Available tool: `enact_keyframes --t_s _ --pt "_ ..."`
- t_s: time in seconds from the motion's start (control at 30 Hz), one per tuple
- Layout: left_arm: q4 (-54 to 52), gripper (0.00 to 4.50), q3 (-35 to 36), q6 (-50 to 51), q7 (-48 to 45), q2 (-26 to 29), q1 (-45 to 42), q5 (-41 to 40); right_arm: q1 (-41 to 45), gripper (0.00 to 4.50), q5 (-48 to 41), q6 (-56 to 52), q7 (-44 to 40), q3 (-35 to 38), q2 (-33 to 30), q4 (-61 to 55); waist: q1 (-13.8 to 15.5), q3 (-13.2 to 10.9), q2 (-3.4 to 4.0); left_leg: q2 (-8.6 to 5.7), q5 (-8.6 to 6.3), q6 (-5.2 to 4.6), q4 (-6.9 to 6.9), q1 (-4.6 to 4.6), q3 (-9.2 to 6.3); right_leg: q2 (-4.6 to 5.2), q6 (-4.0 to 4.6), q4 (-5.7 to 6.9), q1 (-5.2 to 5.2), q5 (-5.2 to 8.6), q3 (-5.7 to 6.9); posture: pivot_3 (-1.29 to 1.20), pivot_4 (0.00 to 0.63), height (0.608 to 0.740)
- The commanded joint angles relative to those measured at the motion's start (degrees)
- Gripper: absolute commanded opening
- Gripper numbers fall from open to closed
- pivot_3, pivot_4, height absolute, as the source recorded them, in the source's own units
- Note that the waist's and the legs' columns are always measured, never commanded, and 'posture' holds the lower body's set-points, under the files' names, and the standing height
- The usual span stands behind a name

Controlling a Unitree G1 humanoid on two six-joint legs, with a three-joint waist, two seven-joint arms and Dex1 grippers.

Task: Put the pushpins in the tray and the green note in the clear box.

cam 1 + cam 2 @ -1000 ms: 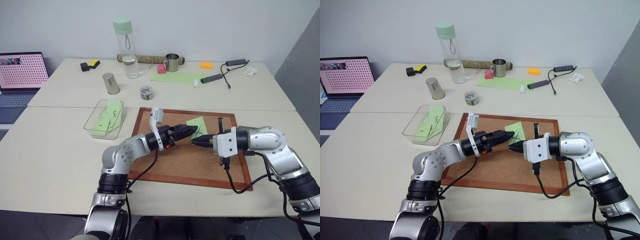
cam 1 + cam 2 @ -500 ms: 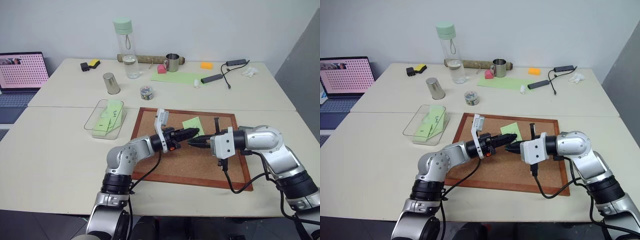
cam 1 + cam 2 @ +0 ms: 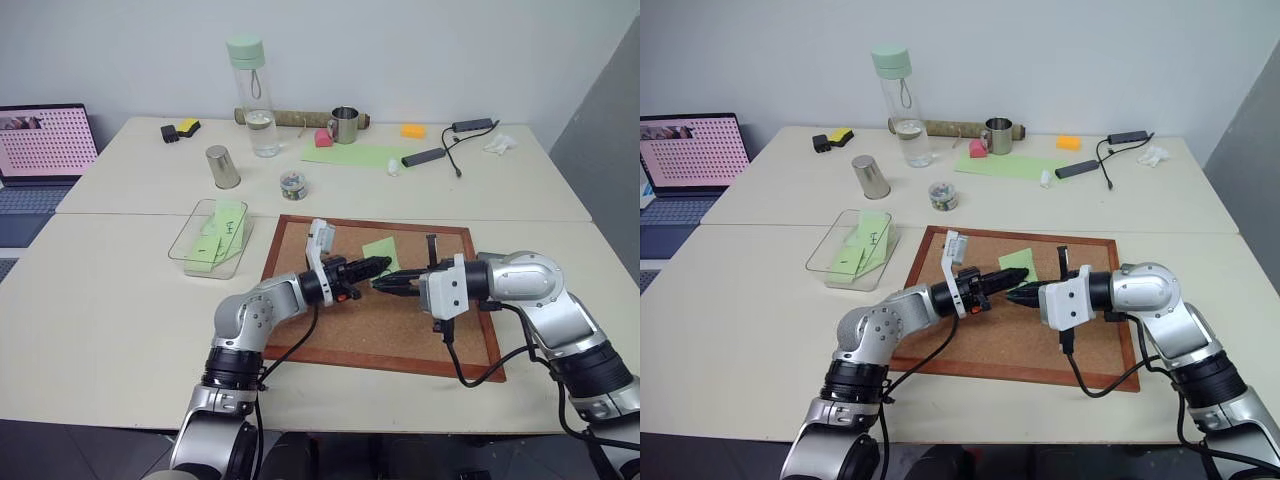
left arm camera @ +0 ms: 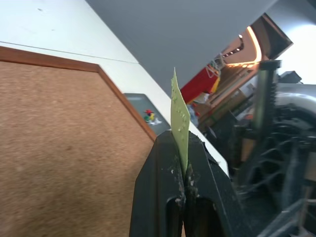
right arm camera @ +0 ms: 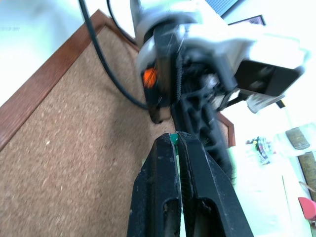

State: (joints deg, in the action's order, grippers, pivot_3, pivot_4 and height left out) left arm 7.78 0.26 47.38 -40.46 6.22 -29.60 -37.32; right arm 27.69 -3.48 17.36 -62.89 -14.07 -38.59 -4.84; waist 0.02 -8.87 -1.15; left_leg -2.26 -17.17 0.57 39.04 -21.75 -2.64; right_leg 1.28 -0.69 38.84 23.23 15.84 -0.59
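Left hand [image 3: 383, 266] clamped on green note [image 3: 381, 249], right hand [image 3: 381, 284] closed (green notes inside clear box [image 3: 192, 230]).

honestly can't read any text here, the notes in the clear box [image 3: 208, 238] at left of center have dark scribbles but they're too small to make out

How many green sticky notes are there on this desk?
3 that I can make out: two lie in the clear box, and one green note is pinched between both grippers above the cork board. Others may be hidden underneath.
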Motion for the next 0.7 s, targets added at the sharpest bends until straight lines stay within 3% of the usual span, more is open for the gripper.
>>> enact_keyframes --t_s 0.03,0.23,0.47,0.7 --pt "0.7 0.02 0.0 -2.7 0.9 -0.5 0.6 1.5 0.1 0.0 -3.8 -3.1 1.3 3.9 -0.6 -4.3 0.0 0.0 0.0 0.0 0.0 0.0 0.0 0.0 0.0 0.0 0.0 0.0 0.0 0.0 0.0 0.0 0.15 0.74" --pt "0.8 0.02 0.1 -4.2 1.7 -1.0 1.8 2.3 -4.5 0.0 -8.1 -14.0 5.5 11.2 -2.7 -4.8 0.1 0.0 0.0 0.0 0.0 -0.01 -0.01 -0.01 -0.01 0.0 0.0 -0.02 -0.01 0.0 0.01 0.0 0.15 0.74" --pt "-8.7 0.02 -3.8 -5.6 0.3 1.2 6.0 3.8 -10.3 0.0 -8.5 -29.8 16.4 24.5 -6.6 5.3 0.5 0.0 0.0 -0.01 -0.02 -0.03 -0.02 -0.02 0.01 0.02 0.01 -0.01 -0.02 0.0 -0.02 0.0 0.15 0.74" --pt "-10.9 0.02 -6.2 -7.6 -0.8 3.4 6.6 5.6 -10.5 0.0 -6.4 -41.7 23.8 25.7 -6.6 11.3 0.2 0.0 0.04 0.0 -0.11 -0.2 -0.05 0.02 0.1 0.0 0.01 0.06 -0.01 0.0 -0.09 0.0 0.15 0.74"
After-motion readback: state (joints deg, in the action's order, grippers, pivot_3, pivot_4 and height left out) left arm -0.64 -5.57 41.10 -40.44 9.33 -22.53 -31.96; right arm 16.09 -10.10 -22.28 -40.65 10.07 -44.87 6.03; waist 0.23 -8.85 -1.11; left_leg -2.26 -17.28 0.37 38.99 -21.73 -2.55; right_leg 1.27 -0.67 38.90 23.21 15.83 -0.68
